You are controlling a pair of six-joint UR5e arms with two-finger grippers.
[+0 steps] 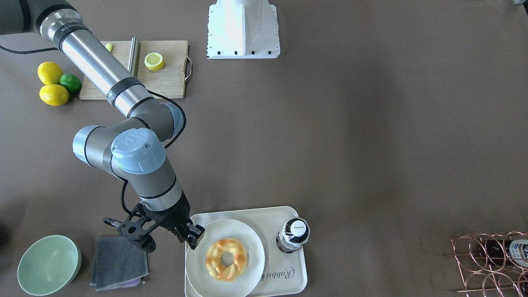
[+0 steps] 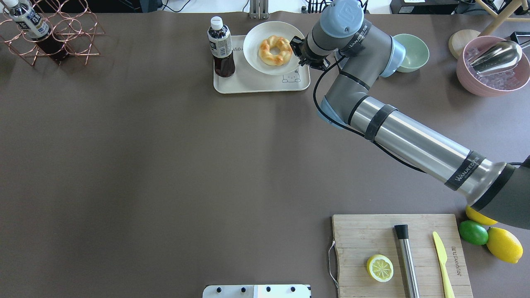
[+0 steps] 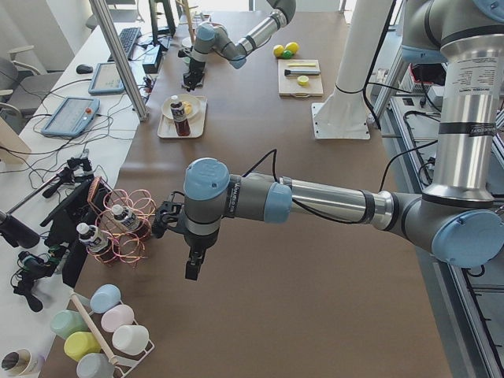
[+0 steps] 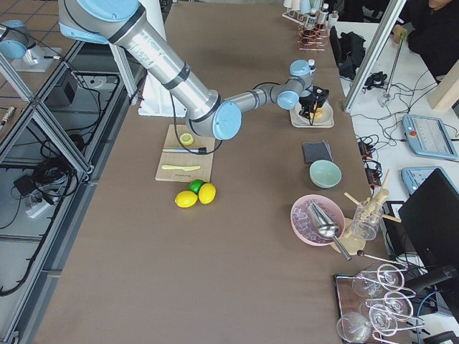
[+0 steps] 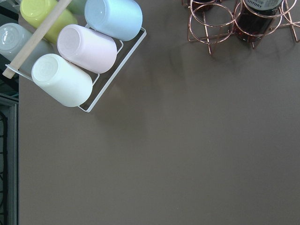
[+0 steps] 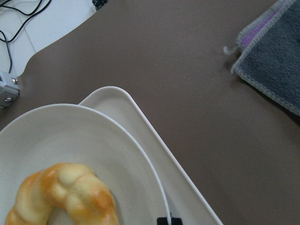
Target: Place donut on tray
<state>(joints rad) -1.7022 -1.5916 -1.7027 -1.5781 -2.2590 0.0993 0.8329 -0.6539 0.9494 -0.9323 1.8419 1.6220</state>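
Observation:
The donut (image 1: 227, 260) lies flat on a round white plate (image 1: 247, 239), which rests on the cream tray (image 1: 268, 216) at the table's far edge. The donut (image 2: 275, 50), plate (image 2: 256, 41) and tray (image 2: 248, 82) also show from overhead. My right gripper (image 1: 194, 241) is at the plate's rim beside the donut, its fingers opening just above the rim. In the right wrist view its tips (image 6: 164, 220) show over the plate (image 6: 70, 136) edge, with the donut (image 6: 65, 192) close by. My left gripper (image 3: 191, 268) hangs over bare table, and I cannot tell whether it is open or shut.
A dark bottle (image 1: 293, 235) stands on the tray beside the plate. A grey cloth (image 1: 119, 262) and a green bowl (image 1: 48, 264) lie by the right gripper. A copper wire rack (image 2: 54, 33), a pink bowl (image 2: 492, 66) and a cutting board (image 2: 401, 252) sit at the table's edges.

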